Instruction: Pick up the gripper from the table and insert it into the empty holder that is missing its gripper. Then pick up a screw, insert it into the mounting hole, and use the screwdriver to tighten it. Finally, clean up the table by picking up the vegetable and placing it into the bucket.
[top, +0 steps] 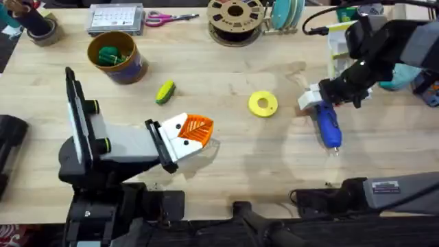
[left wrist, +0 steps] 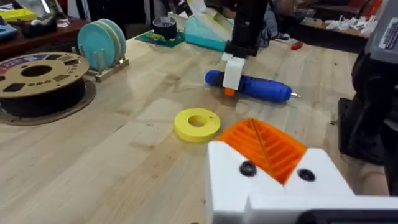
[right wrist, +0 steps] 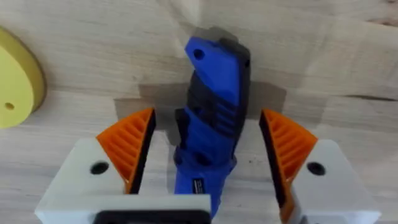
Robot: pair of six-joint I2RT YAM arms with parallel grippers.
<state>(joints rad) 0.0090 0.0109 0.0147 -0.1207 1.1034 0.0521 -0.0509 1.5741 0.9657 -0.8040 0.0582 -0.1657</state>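
Observation:
The blue screwdriver (top: pixel 328 125) lies on the table (top: pixel 226 158) at the right, bit toward the front edge. My right gripper (top: pixel 312 101) stands open astride its rear end; in the right wrist view the orange pads (right wrist: pixel 134 146) sit either side of the screwdriver (right wrist: pixel 211 118) with gaps. My left gripper (top: pixel 195 132) is held raised at centre-left, white blocks shut with orange ribbed tips (left wrist: pixel 267 149) pressed together. The yellow-green vegetable (top: pixel 164 91) lies beside the bucket (top: pixel 130 68), which holds dark green pieces. A loose gripper, an empty holder and a screw are out of view.
A flat yellow ring (top: pixel 263 103) lies between the two grippers. Along the far edge stand a filament spool (top: pixel 234 17), scissors (top: pixel 168 18), a rack of pale blue discs (left wrist: pixel 102 40) and a tape roll (top: pixel 41 27). Bare wood lies in front of the ring.

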